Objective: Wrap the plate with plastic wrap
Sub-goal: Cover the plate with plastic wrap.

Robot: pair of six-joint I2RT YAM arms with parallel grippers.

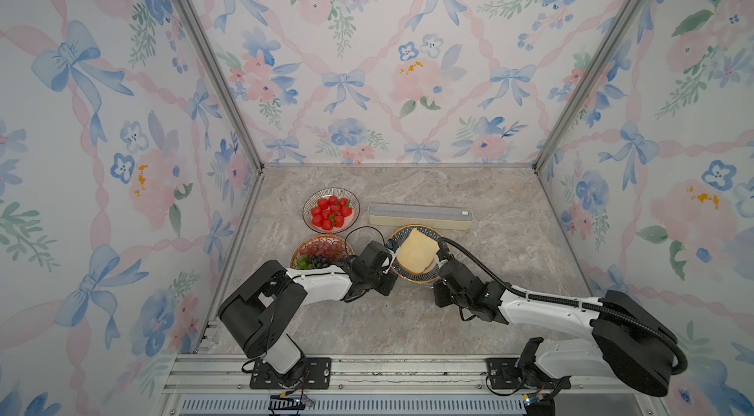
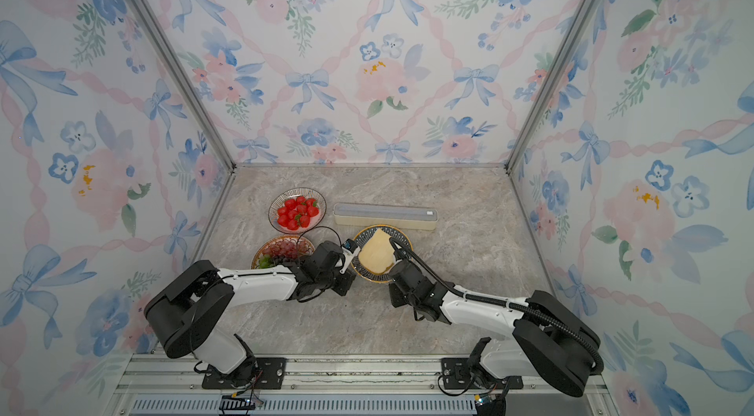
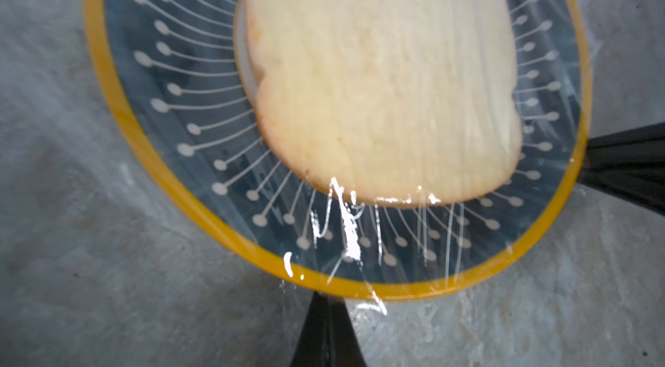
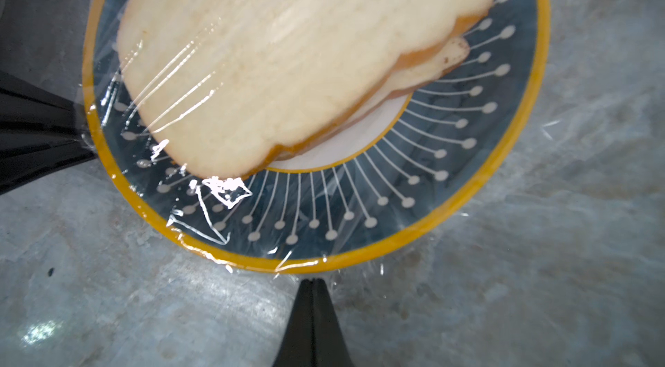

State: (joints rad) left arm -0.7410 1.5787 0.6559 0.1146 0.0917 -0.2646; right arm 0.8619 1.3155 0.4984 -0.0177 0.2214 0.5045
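A dark blue plate [image 1: 424,227] [image 2: 373,280] with a yellow rim [image 3: 144,131] [image 4: 521,113] holds slices of bread [image 1: 417,250] [image 4: 288,59]. Glossy, crinkled plastic wrap [image 3: 345,232] [image 4: 216,196] lies stretched over bread and plate and spreads onto the table around it. My left gripper [image 1: 391,259] [image 3: 325,298] is shut, its tip against the plate's left rim where the film hangs down. Shut too, my right gripper [image 1: 440,261] [image 4: 312,280] has its tip at the front-right rim, touching the film's edge. The cream wrap box [image 1: 420,214] [image 2: 385,214] lies just behind the plate.
A glass bowl of strawberries [image 1: 331,210] stands at the back left. A bowl of grapes [image 1: 320,252] sits directly left of my left wrist. Patterned walls close in three sides, and the marble table [image 1: 510,230] runs on to the right wall.
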